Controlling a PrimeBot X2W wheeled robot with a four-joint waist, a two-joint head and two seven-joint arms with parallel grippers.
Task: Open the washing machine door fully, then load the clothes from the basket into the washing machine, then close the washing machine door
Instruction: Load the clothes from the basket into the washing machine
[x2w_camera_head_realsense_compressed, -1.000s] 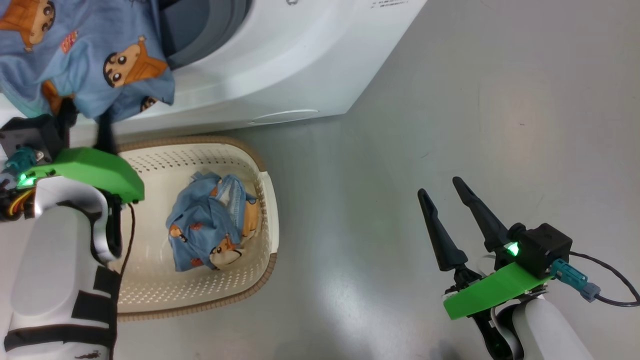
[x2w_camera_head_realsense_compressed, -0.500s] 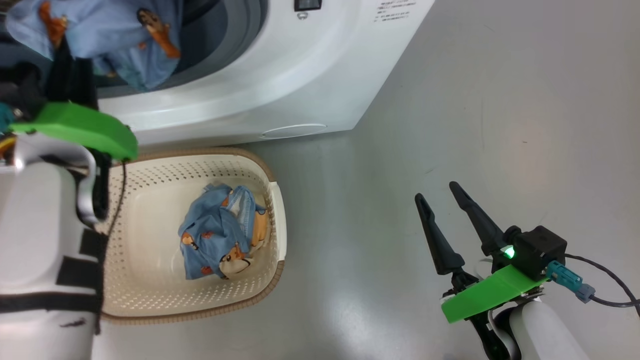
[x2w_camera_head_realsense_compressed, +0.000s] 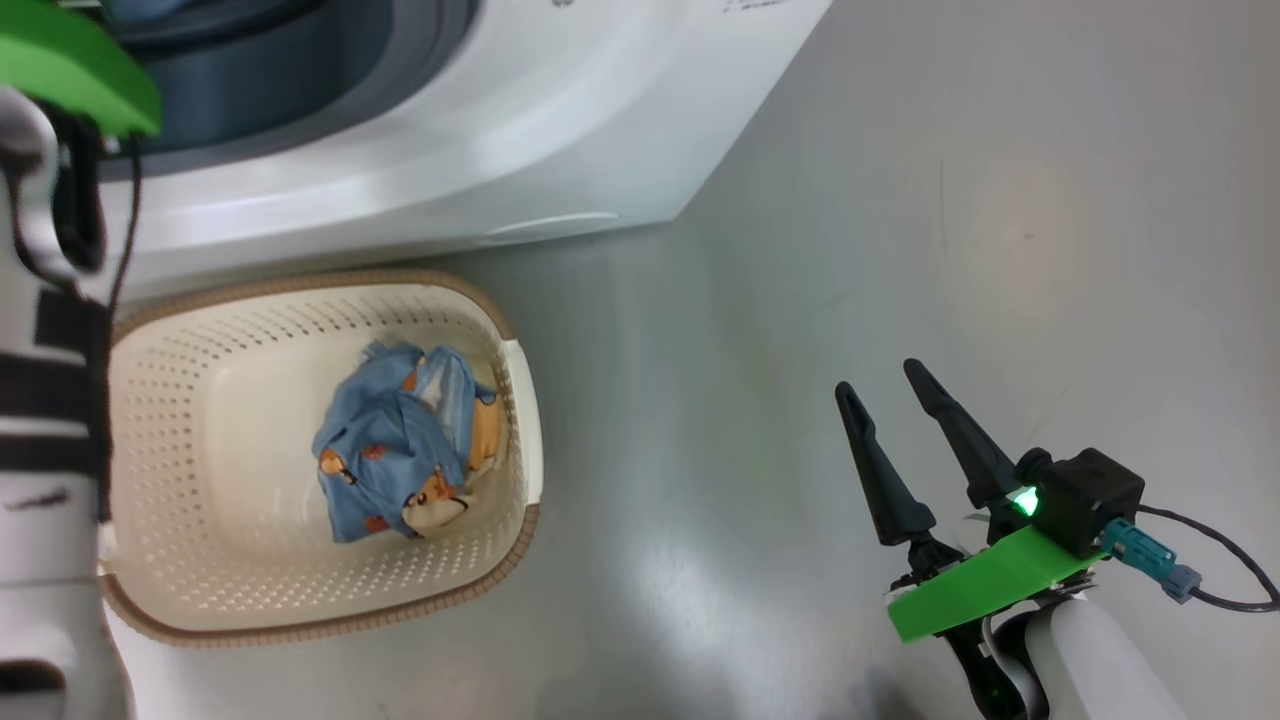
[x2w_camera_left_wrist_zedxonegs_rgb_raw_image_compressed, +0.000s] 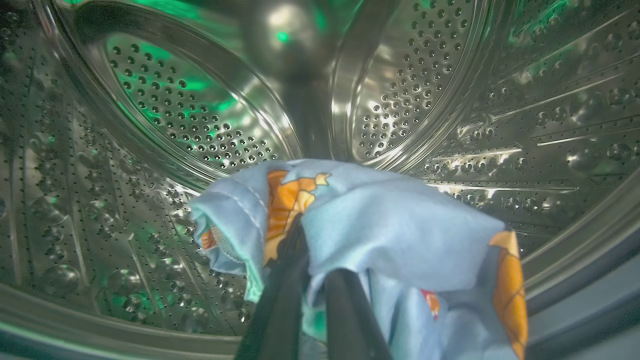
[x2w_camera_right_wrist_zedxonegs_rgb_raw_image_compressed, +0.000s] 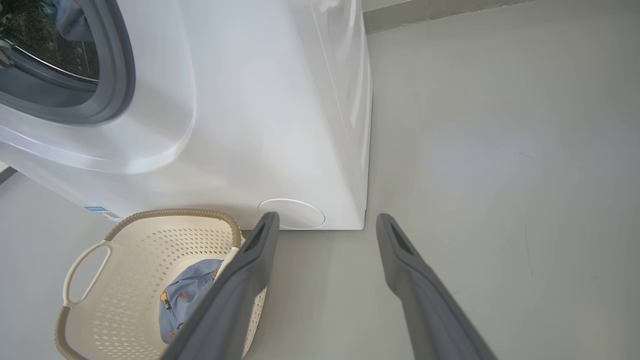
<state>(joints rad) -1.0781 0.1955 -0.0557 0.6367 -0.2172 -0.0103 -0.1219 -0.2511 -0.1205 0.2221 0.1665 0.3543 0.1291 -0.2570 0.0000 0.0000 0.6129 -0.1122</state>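
Blue bear-print cloth sits inside the steel drum, bunched and draped over the tips of the left gripper. The two dark fingers are pressed narrow together, pinching the cloth between them. The cloth hangs down the right side of the fingers, orange print at its edge, off the drum wall behind it; whether its lower end touches the drum cannot be told.

Second blue bear-print piece lies crumpled on the bottom of the basket, toward its right wall. The basket stands on the grey floor, just in front of the washing machine, beside the pale left forearm that reaches up into the machine's opening.

Right gripper is well apart to the right of the basket, above bare floor, fingers spread wide, holding nothing. In the right wrist view its fingers frame the machine's lower corner, with the basket at lower left and the grey rubber ring at upper left.
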